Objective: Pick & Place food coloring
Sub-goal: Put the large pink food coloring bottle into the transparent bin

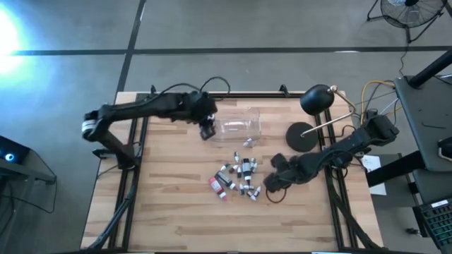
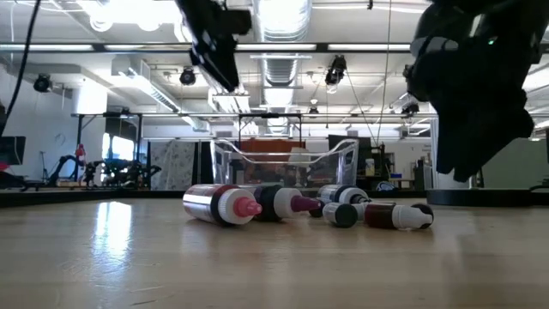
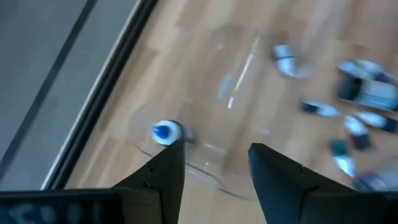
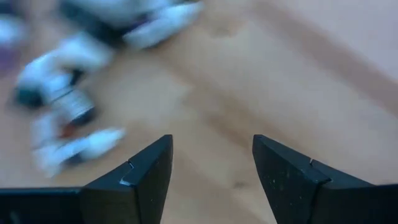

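Several tiny food coloring bottles (image 1: 236,176) lie on their sides in a loose cluster on the wooden table, whitish and dark, some with pink or red tips (image 2: 221,204). Behind them stands a clear plastic box (image 1: 240,125). My left gripper (image 1: 207,130) hangs open over the box's left end. In the left wrist view a blue-capped bottle (image 3: 165,132) shows just beyond one fingertip, apparently inside the box, clear of the fingers. My right gripper (image 1: 272,185) is open, low over the table just right of the cluster (image 4: 68,106), with nothing between its fingers.
A black desk lamp (image 1: 318,99) with a round base (image 1: 304,137) stands at the back right, close to the right arm. One bottle (image 1: 248,142) lies apart near the box's front wall. Bare wood (image 1: 183,212) stretches along the table's near side.
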You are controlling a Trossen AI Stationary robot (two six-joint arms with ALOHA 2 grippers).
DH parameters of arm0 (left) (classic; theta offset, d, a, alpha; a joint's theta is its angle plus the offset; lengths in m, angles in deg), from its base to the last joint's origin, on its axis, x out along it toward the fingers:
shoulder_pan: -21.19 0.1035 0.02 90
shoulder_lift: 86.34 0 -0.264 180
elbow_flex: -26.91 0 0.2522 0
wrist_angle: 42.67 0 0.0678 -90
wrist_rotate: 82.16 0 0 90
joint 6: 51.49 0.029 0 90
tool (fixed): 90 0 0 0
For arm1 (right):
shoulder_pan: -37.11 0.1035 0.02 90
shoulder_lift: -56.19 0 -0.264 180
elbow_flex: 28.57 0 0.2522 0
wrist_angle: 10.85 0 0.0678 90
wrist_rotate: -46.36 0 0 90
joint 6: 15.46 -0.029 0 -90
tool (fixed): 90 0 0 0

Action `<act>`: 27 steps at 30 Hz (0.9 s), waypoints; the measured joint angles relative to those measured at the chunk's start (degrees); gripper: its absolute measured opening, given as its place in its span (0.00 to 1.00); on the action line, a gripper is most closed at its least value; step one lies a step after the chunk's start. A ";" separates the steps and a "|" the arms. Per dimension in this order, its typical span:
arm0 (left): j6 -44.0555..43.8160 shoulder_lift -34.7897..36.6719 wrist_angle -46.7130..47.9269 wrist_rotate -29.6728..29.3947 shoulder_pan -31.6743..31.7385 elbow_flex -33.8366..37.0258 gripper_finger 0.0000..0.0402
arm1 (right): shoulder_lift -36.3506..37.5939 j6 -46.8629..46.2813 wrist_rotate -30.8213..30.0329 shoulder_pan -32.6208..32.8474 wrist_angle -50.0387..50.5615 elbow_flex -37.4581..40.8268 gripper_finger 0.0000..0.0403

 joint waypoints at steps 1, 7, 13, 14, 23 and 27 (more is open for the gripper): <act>-0.28 1.35 0.02 -0.02 -1.46 1.00 0.38 | -0.08 2.04 1.63 0.06 -1.34 0.00 0.53; -7.52 9.35 -2.73 -0.18 -10.02 10.87 0.38 | -1.03 15.69 5.82 0.14 -4.11 0.01 0.53; -21.33 15.29 -8.85 -0.46 -17.49 24.63 0.38 | -1.54 31.51 7.19 0.17 -6.37 0.00 0.53; -23.74 15.97 -10.06 -0.48 -18.68 26.61 0.38 | -1.54 32.35 7.27 0.17 -7.27 0.02 0.53; -28.89 17.48 -19.96 -1.05 -27.30 37.39 0.38 | -2.49 33.06 4.22 0.17 -10.14 -3.81 0.53; -21.22 16.49 -26.64 -1.04 -28.93 40.35 0.38 | -5.16 32.87 3.95 0.01 -10.30 -7.00 0.53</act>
